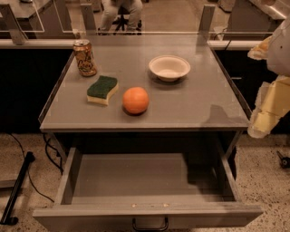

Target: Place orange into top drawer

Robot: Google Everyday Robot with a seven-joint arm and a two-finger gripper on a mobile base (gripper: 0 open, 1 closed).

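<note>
The orange (135,100) is round and smooth and sits on the grey cabinet top (195,102), near its front middle. The top drawer (145,181) is pulled out below the top; its flat grey inside holds nothing. Its dark curved handle (150,224) shows at the bottom edge. My gripper (266,111), pale yellow and white, hangs at the right edge of the view, beside the cabinet's right side and well to the right of the orange. It touches nothing.
A green and yellow sponge (102,89) lies left of the orange. An orange-gold patterned can (84,57) stands at the back left. A white bowl (169,67) sits at the back right. A seated person (120,13) is behind a rail. Cables (50,149) lie on the floor at left.
</note>
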